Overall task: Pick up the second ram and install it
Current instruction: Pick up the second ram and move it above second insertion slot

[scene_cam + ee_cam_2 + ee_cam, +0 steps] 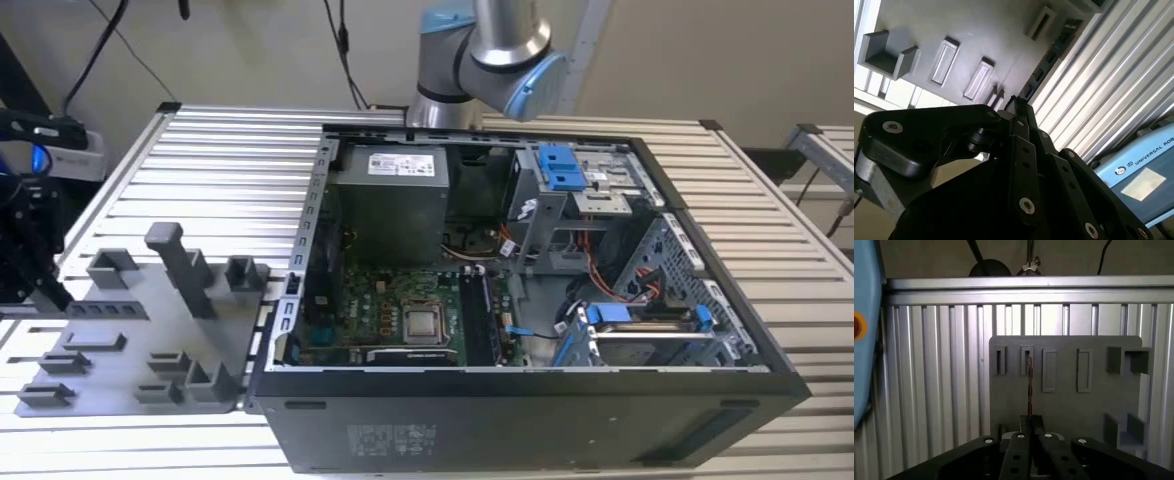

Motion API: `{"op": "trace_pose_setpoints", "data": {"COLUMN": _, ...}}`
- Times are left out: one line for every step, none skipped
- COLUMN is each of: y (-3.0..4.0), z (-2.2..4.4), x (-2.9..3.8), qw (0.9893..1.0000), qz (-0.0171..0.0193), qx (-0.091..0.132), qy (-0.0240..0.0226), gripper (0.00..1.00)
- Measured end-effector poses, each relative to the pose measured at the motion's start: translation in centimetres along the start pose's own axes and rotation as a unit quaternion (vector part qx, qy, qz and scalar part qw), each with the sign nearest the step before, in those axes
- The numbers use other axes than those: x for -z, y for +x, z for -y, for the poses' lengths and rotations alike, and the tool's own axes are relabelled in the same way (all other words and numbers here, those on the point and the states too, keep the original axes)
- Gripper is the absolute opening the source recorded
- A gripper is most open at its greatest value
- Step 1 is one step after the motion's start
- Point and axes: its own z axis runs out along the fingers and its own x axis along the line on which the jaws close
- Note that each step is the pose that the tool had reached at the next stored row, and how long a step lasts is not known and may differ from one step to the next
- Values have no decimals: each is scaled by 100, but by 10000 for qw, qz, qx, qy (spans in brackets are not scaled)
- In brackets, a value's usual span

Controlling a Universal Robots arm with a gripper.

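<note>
The open computer case (534,405) is sitting on the slatted desk (227,160), holding a green motherboard (387,310), a grey power supply (390,205) and blue drive brackets (567,168). The grey tray (134,330), carrying upright blocks (180,265), is lying beside it toward the desk's edge at the exterior view's left. The claw (1030,426) is clenching the second ram (1029,387), seen edge-on over the tray. A pale printed label (404,160) is sitting on the power supply.
</note>
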Motion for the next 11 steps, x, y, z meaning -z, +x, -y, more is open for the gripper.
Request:
{"op": "trace_pose_setpoints", "data": {"y": 1, "z": 1, "x": 12, "qw": 10000, "qz": 0, "qx": 0, "qy": 0, "gripper": 13}}
{"op": "trace_pose_setpoints", "data": {"y": 1, "z": 1, "x": 24, "qw": 10000, "qz": 0, "qx": 0, "qy": 0, "gripper": 13}}
{"op": "trace_pose_setpoints", "data": {"y": 1, "z": 1, "x": 38, "qw": 10000, "qz": 0, "qx": 0, "qy": 0, "gripper": 13}}
{"op": "trace_pose_setpoints", "data": {"y": 2, "z": 1, "x": 52, "qw": 10000, "qz": 0, "qx": 0, "qy": 0, "gripper": 13}}
{"op": "trace_pose_setpoints", "data": {"y": 2, "z": 2, "x": 65, "qw": 10000, "qz": 0, "qx": 0, "qy": 0, "gripper": 13}}
{"op": "trace_pose_setpoints", "data": {"y": 3, "z": 2, "x": 77, "qw": 10000, "qz": 0, "qx": 0, "qy": 1, "gripper": 13}}
{"op": "trace_pose_setpoints", "data": {"y": 3, "z": 2, "x": 89, "qw": 10000, "qz": 2, "qx": 0, "qy": 1, "gripper": 13}}
{"op": "trace_pose_setpoints", "data": {"y": 3, "z": 2, "x": 101, "qw": 10000, "qz": 3, "qx": 0, "qy": 1, "gripper": 13}}
{"op": "trace_pose_setpoints", "data": {"y": 4, "z": 2, "x": 114, "qw": 10000, "qz": 6, "qx": 0, "qy": 0, "gripper": 13}}
{"op": "trace_pose_setpoints", "data": {"y": 4, "z": 3, "x": 127, "qw": 10000, "qz": 17, "qx": 0, "qy": 0, "gripper": 13}}
{"op": "trace_pose_setpoints", "data": {"y": 5, "z": 3, "x": 141, "qw": 10000, "qz": 35, "qx": 0, "qy": -1, "gripper": 13}}
